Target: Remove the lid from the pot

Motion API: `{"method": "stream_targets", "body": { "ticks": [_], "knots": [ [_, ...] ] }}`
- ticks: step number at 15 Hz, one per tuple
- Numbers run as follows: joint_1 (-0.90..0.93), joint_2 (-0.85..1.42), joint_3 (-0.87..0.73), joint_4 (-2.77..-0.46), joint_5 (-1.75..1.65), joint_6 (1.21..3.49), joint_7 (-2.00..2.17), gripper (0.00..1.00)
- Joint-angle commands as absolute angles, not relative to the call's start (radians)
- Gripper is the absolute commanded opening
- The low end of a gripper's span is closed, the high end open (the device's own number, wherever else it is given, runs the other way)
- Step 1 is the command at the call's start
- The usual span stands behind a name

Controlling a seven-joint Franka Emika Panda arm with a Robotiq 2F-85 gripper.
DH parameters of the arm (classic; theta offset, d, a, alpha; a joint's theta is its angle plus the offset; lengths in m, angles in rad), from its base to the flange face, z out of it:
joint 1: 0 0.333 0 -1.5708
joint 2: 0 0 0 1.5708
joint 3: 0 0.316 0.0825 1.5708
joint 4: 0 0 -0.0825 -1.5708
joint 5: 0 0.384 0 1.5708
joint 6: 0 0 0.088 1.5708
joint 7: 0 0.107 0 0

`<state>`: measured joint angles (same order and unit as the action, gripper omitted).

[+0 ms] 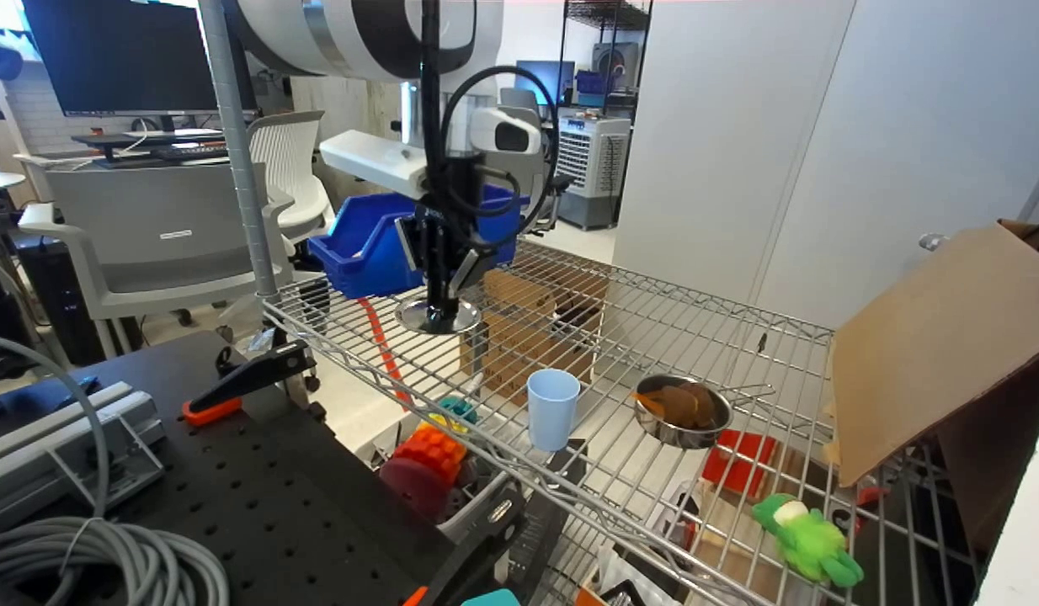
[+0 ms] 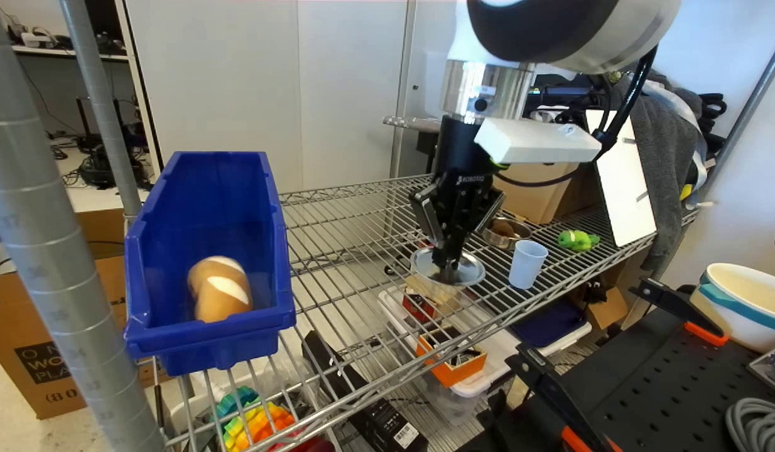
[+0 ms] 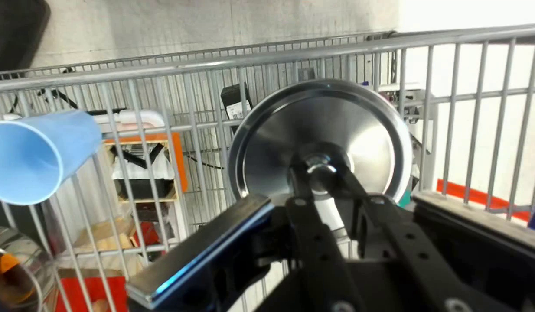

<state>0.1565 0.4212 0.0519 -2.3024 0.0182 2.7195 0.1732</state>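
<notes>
Lid (image 3: 321,125) aloft, knob (image 3: 322,175) pinched between the fingers (image 3: 300,184); slick metal could slip and roll off the wire shelf's (image 3: 163,70) long edge!

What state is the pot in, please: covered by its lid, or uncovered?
Uncovered: in an exterior view, the pot stands with its brownish inside showing, while the fingers hold the lid apart from it.

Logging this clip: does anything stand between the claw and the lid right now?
Nothing visible does: the claw holds the lid at its centre. The uncovered pot stands apart, and the light-blue cup is off to one side, not between claw and lid.
</notes>
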Motion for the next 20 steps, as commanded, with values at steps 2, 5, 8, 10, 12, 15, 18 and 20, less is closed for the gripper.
{"method": "stream_targets", "body": {
  "ticks": [2,5,8,10,12,15,18,20],
  "knots": [
    [0.264,0.563,-0.031,-2.246,-0.094,2.835,0.262,0.05],
    [0.319,0.650,-0.082,-2.201,-0.122,2.883,0.288,0.05],
    [0.334,0.680,-0.093,-2.173,-0.105,2.883,0.278,0.46],
    [0.292,0.633,-0.058,-2.220,-0.091,2.875,0.231,0.59],
    [0.214,0.530,0.004,-2.307,-0.071,2.844,0.145,0.74],
    [0.083,0.367,0.097,-2.410,-0.017,2.737,0.017,0.95],
    [0.069,0.399,0.100,-2.377,0.009,2.741,-0.016,0.92],
    [0.005,0.312,0.133,-2.425,0.048,2.710,-0.099,1.00]
  ]
}}
